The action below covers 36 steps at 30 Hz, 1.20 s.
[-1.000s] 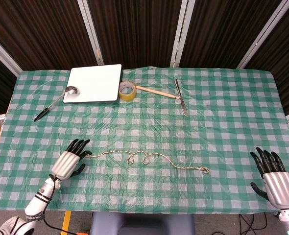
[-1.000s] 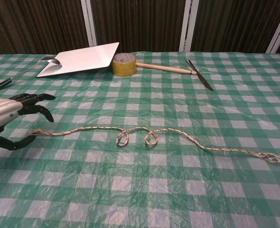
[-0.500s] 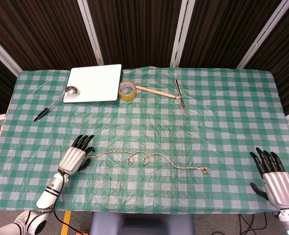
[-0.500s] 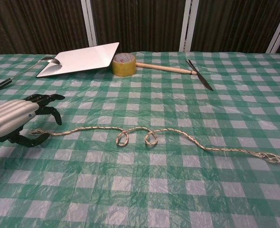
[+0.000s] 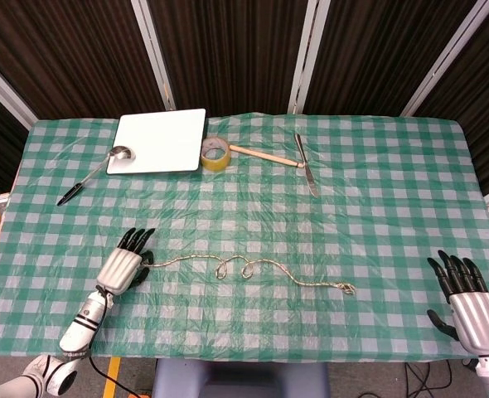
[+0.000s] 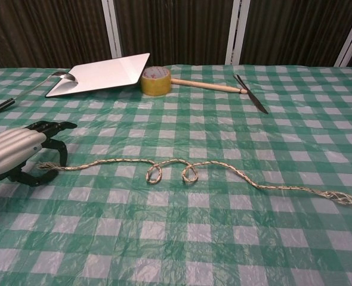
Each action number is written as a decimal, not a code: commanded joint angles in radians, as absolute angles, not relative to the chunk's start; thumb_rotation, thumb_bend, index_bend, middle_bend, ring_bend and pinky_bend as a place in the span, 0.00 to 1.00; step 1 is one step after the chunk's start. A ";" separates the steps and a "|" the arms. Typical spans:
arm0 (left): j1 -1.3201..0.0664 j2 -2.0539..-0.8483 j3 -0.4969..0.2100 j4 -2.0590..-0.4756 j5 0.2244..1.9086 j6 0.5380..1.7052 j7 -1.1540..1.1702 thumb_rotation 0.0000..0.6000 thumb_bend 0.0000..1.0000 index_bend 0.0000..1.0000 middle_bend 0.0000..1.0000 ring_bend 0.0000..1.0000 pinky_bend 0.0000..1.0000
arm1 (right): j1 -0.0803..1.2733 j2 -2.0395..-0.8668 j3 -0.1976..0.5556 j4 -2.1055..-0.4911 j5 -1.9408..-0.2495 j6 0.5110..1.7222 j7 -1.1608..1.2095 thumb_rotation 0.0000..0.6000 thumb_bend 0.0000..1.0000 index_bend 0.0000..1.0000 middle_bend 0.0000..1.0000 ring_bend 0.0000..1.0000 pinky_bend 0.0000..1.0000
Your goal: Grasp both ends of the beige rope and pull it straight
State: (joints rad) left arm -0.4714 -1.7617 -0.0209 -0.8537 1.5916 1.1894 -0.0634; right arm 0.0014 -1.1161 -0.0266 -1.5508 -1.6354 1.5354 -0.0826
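The beige rope (image 5: 288, 276) (image 6: 247, 180) lies across the near middle of the green checked tablecloth, with two small loops near its centre and a knotted right end. My left hand (image 5: 123, 264) (image 6: 18, 154) sits at the rope's left end. In the chest view its fingers curl down toward the thumb at that end, still half open. My right hand (image 5: 468, 303) is held above the table's near right corner, fingers spread, holding nothing, far from the knotted end. Only the head view shows the right hand.
A white board (image 5: 160, 141) (image 6: 101, 74) lies at the back left with a spoon (image 5: 95, 172) beside it. A yellow tape roll (image 5: 215, 152) (image 6: 155, 81), a wooden stick (image 5: 265, 155) and a knife (image 5: 305, 163) lie behind the rope.
My left hand came down at the rope's left end and its fingers curled a little more. My right hand has barely moved. The rope has not moved.
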 commanded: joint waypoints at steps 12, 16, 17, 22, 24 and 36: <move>-0.478 -1.779 -0.012 -0.802 1.576 1.190 -0.090 1.00 0.44 0.58 0.00 0.00 0.00 | 0.003 -1.120 -0.028 -1.552 -1.636 1.530 -0.093 1.00 0.31 0.00 0.00 0.00 0.00; -0.477 -1.777 -0.012 -0.806 1.578 1.210 -0.101 1.00 0.44 0.60 0.00 0.00 0.00 | 0.012 -1.131 -0.026 -1.548 -1.636 1.516 -0.101 1.00 0.31 0.00 0.00 0.00 0.00; -0.477 -1.774 -0.011 -0.809 1.581 1.216 -0.102 1.00 0.43 0.61 0.00 0.00 0.00 | 0.019 -1.135 -0.027 -1.545 -1.642 1.509 -0.102 1.00 0.31 0.00 0.00 0.00 0.00; -0.476 -1.760 -0.006 -0.833 1.589 1.238 -0.102 1.00 0.43 0.62 0.01 0.00 0.00 | 0.076 -1.157 -0.030 -1.539 -1.677 1.434 -0.130 1.00 0.31 0.02 0.00 0.00 0.00; -0.474 -1.752 -0.005 -0.848 1.589 1.244 -0.103 1.00 0.43 0.62 0.01 0.00 0.00 | 0.109 -1.174 -0.027 -1.547 -1.692 1.393 -0.158 1.00 0.31 0.10 0.00 0.00 0.00; -0.458 -1.704 0.002 -0.921 1.590 1.275 -0.084 1.00 0.43 0.63 0.01 0.00 0.00 | 0.267 -1.346 0.055 -1.527 -1.585 1.169 -0.353 1.00 0.31 0.54 0.00 0.00 0.00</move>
State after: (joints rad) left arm -0.4590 -1.7070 0.0017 -0.9181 1.5912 1.2759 -0.0848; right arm 0.2429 -1.3126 0.0346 -1.5374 -1.6239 1.2031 -0.3143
